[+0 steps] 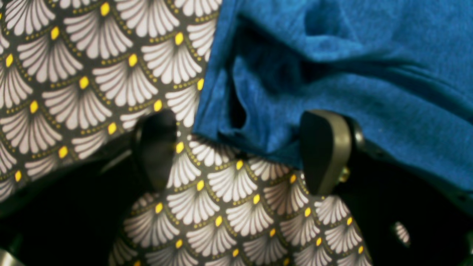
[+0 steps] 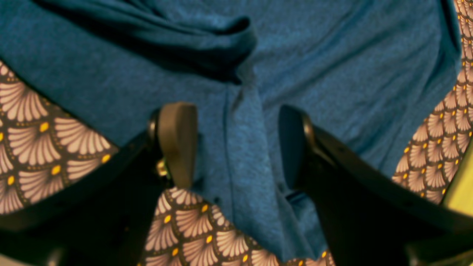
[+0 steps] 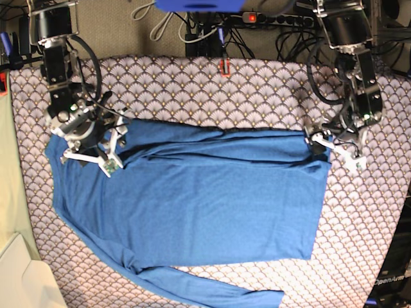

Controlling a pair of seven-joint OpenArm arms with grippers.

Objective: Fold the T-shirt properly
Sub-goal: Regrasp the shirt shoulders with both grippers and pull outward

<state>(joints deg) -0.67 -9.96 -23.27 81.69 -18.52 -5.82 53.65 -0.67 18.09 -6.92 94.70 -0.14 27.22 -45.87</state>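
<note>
a fan-patterned tablecloth (image 3: 257,90) covers the table. on it the t-shirt (image 3: 205,205) lies spread flat. the left gripper (image 1: 240,147) stands open at the shirt's hem corner; the right gripper (image 2: 236,144) stands open, straddling a fold near its collar end.

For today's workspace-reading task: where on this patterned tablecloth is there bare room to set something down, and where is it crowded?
Bare fan-patterned tablecloth runs between the table's far edge and the plain blue long-sleeved T-shirt; another patch lies in the corner below the shirt's hem. It is crowded at the shirt's two upper corners, where the open right gripper and open left gripper sit.
</note>
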